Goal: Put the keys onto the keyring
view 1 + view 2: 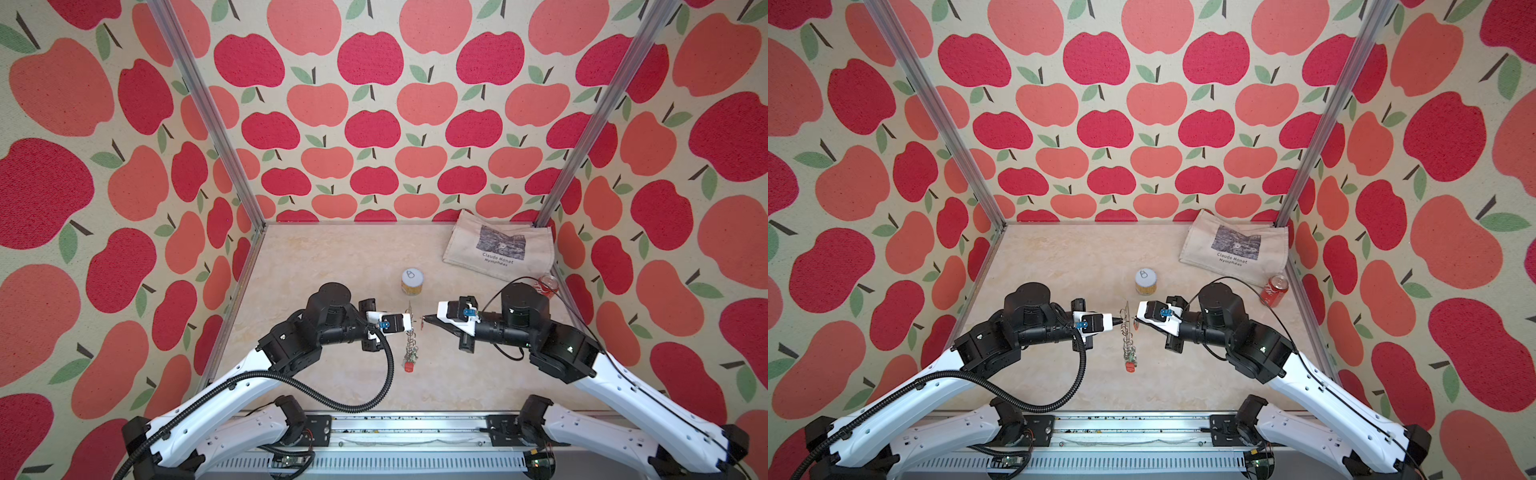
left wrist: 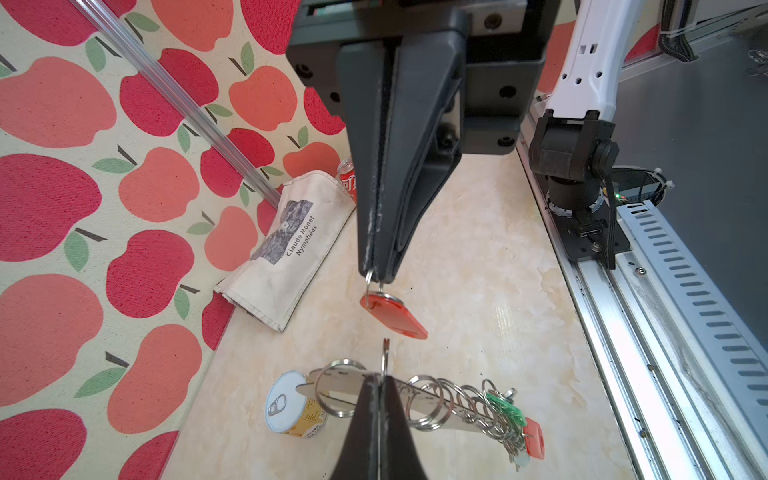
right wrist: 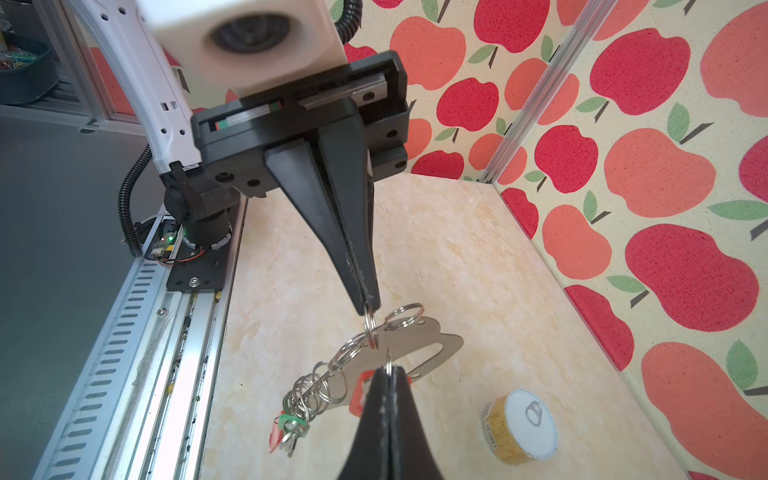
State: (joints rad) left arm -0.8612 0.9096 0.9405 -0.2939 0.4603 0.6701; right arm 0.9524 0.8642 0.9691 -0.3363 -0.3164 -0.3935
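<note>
The keyring (image 2: 428, 399), a flat grey plate with a row of metal rings, hangs edge-on above the table, also seen in a top view (image 1: 410, 332). My left gripper (image 2: 380, 376) is shut on one of its rings (image 2: 384, 359). A green-tagged key (image 2: 505, 409) and a red-tagged key (image 2: 534, 432) dangle from the plate's lower end. My right gripper (image 3: 388, 371) is shut on the small ring of another red-tagged key (image 2: 395, 316), a short gap away from the plate. In both top views the two gripper tips, left (image 1: 1120, 321) and right (image 1: 1137, 320), face each other across the keyring.
A tin can (image 1: 412, 281) stands just behind the keyring. A folded canvas tote bag (image 1: 498, 245) lies at the back right, with a red soda can (image 1: 1275, 289) beside the right wall. A metal rail (image 1: 395, 428) runs along the table's front edge.
</note>
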